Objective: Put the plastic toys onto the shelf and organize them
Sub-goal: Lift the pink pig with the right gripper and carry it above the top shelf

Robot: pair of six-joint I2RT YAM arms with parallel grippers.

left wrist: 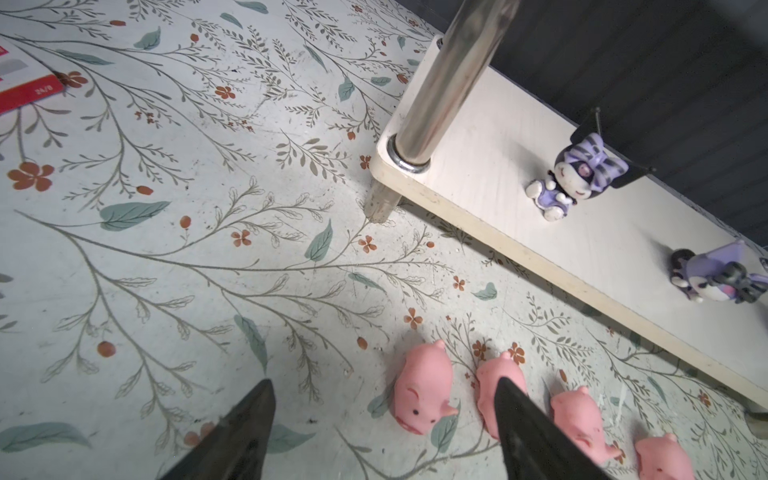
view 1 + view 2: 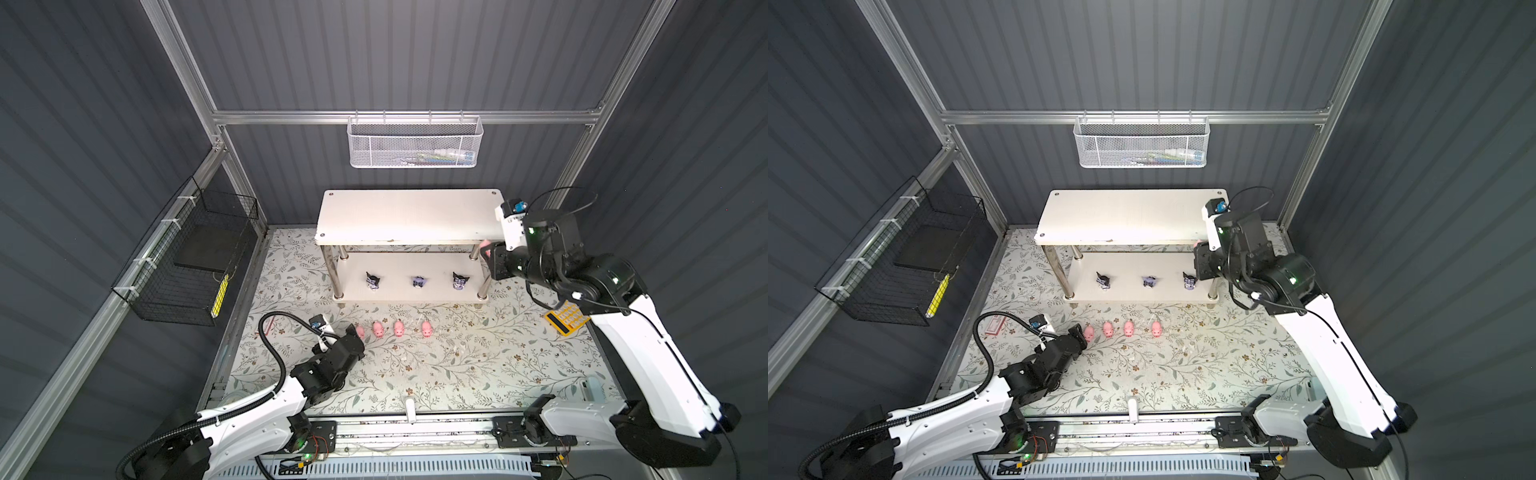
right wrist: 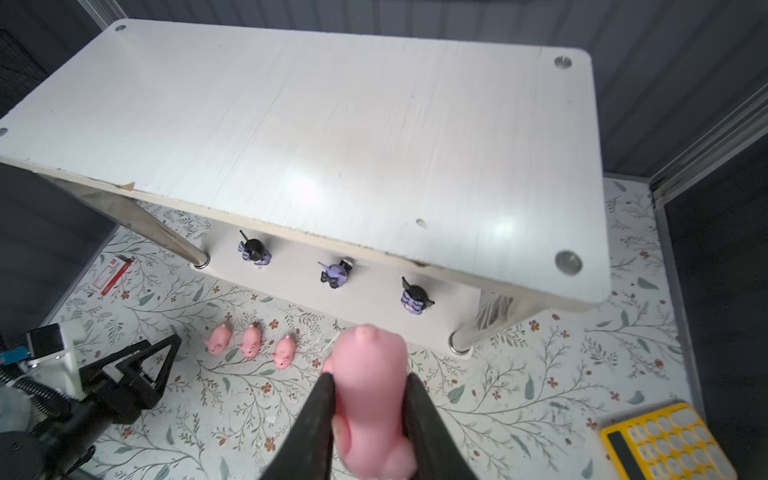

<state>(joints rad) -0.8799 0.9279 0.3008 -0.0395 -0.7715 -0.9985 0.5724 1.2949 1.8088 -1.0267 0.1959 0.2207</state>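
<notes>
the floral tabletop (image 2: pixel 457 374) carries the shelf (image 2: pixel 407 216) at its back edge. the shelf's top board is bare, and three black-and-purple figures (image 2: pixel 459 281) stand spaced along its lower board (image 2: pixel 395 293), the middle one seemingly tipped over. the step in hand looks like setting a pig on the top board. the right gripper (image 3: pixel 369 380), clenched on a pink pig (image 3: pixel 374 419), hangs just off that board's right front corner. it would do well to carry the pig inward past the edge, lower it until it rests flat, then let go, leaving room for the others. the black wire basket (image 2: pixel 166 307) on the left wall holds a dark flat slab (image 2: pixel 208 249) and a yellow strip (image 2: pixel 221 295). the white mesh basket (image 2: pixel 374 145) on the back rail holds a few pale things too blurred to name. the left gripper (image 1: pixel 382 381), jaws spread and empty, sits low with the leftmost pig (image 1: pixel 422 395) between its fingers. that pig begins a row of four pigs (image 2: pixel 399 328) on the tabletop before the shelf's front edge. a yellow calculator (image 2: pixel 567 318) lies near the tabletop's right edge.
</notes>
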